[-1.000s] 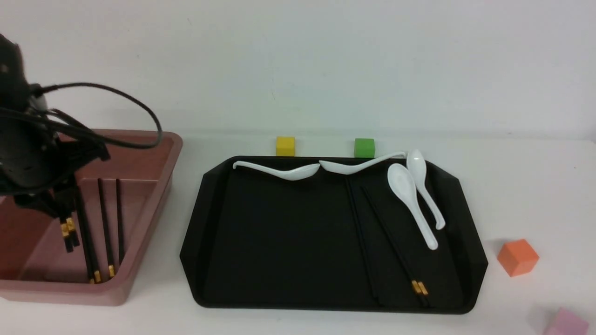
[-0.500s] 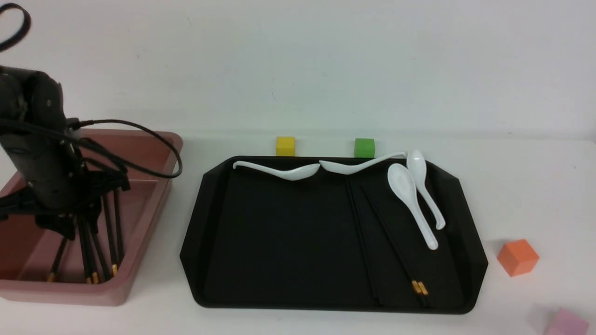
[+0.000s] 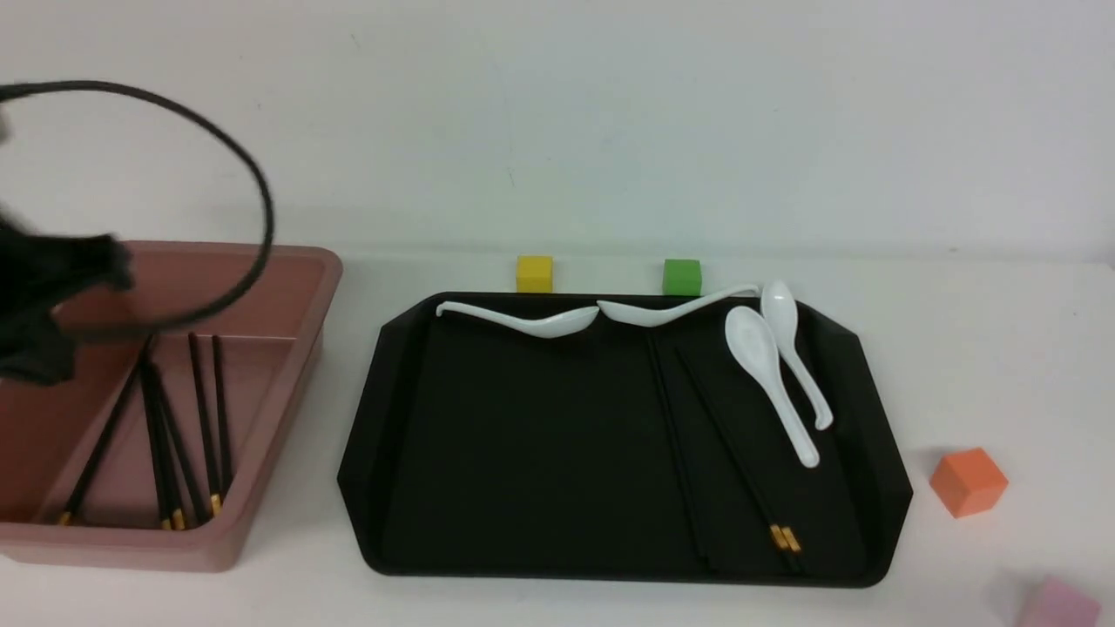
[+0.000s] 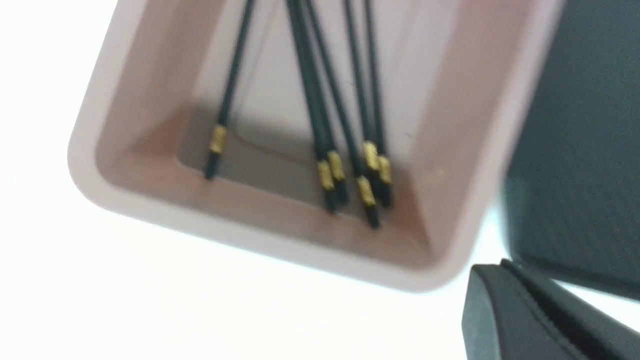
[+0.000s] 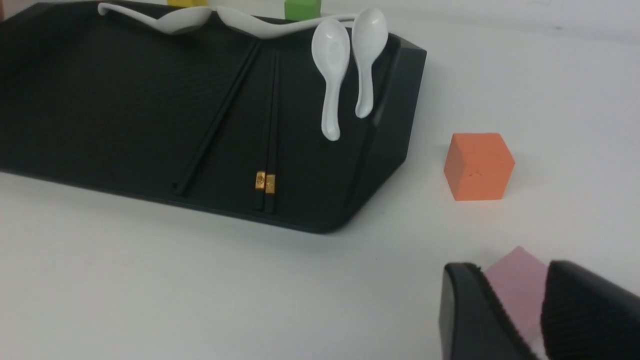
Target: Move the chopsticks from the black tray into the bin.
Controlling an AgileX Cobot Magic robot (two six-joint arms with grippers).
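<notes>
A white table [image 3: 566, 601] — the deep pink plastic bin [image 3: 174, 549] holds thin black chopsticks [image 3: 202, 418]; others lie on the matte black tray [image 3: 523, 453] beside glossy white spoons [image 3: 771, 383]. The right fingers [image 5: 475, 320] stand slightly parted, empty — the left fingers [image 4: 525, 310] are shut.

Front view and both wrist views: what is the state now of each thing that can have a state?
chopsticks in the bin: lying loose on its floor.
chopsticks on the black tray: lying flat, not yet taken.
bin: upright, holding chopsticks.
black tray: lying flat, carrying chopsticks and spoons.
spoons: lying on the tray, untouched.
left gripper: shut.
right gripper: open, holding nothing.
</notes>
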